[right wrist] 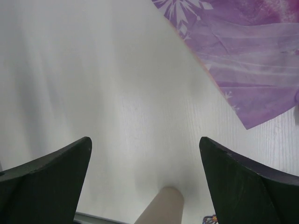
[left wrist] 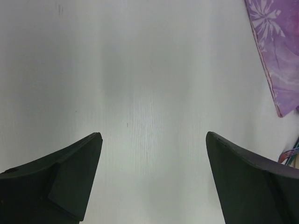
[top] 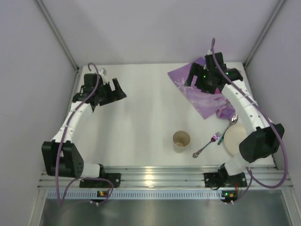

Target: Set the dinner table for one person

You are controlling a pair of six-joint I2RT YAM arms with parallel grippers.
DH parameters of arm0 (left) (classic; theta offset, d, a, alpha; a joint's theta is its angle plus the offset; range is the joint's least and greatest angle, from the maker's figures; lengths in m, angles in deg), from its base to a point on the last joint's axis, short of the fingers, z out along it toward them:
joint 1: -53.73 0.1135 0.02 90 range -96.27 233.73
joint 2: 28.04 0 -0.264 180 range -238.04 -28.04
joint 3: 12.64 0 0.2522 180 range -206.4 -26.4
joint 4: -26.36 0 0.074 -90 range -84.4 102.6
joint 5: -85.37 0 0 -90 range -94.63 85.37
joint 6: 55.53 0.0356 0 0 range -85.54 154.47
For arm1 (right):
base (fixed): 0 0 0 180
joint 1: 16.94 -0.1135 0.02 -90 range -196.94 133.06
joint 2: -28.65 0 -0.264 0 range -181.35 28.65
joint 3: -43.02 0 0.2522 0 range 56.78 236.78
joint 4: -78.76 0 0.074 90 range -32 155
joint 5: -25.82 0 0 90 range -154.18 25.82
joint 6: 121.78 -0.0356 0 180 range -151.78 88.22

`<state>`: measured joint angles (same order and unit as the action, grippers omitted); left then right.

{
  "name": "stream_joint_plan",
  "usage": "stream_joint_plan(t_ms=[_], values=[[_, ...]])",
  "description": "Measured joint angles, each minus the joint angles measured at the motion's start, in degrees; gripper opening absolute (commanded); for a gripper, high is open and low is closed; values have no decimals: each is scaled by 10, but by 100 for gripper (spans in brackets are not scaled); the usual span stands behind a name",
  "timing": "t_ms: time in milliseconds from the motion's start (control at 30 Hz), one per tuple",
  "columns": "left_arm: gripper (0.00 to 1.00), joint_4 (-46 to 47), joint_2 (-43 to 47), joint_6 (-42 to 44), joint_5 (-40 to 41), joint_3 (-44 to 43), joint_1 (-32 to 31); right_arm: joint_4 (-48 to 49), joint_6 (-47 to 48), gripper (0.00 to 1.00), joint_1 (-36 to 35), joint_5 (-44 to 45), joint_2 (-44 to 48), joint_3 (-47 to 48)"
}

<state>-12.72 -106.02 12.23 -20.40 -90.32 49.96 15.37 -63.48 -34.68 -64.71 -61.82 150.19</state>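
The left hand [top: 117, 92] and right hand [top: 194, 75] both gape wide, empty, over the white desk [top: 141, 113]. The skewed purple placemat [top: 207, 101] lies far-right by the right hand, well apart from the left, so the right arm is nearer

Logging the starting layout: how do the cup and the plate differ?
The cup stands upright, fully in view; the plate lies flat, partly hidden under the right arm. The cup is narrower than the plate. Both are pale and sit on the white table, off the placemat.
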Motion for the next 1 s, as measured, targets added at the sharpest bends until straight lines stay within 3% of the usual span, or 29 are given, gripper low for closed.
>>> stream_joint_plan(t_ms=[100,233,500,633,833,1000], values=[[98,-40,-33,-8,-20,-69,-5,4,-4,100,0,-6,7,-13],[98,17,-106,-64,-123,-114,-12,7,-16,100,1,-9,46,-76],[98,-30,-447,-110,-53,-408,-173,-9,-35,100,3,-10,184,-184],[98,-5,-534,-163,-63,-465,-228,-31,-44,100,4,-4,246,-218],[98,175,-625,-287,-133,-505,-273,-80,-48,100,4,20,314,-244],[98,289,-753,-385,-166,-677,-317,-115,-54,100,4,35,346,-251]])
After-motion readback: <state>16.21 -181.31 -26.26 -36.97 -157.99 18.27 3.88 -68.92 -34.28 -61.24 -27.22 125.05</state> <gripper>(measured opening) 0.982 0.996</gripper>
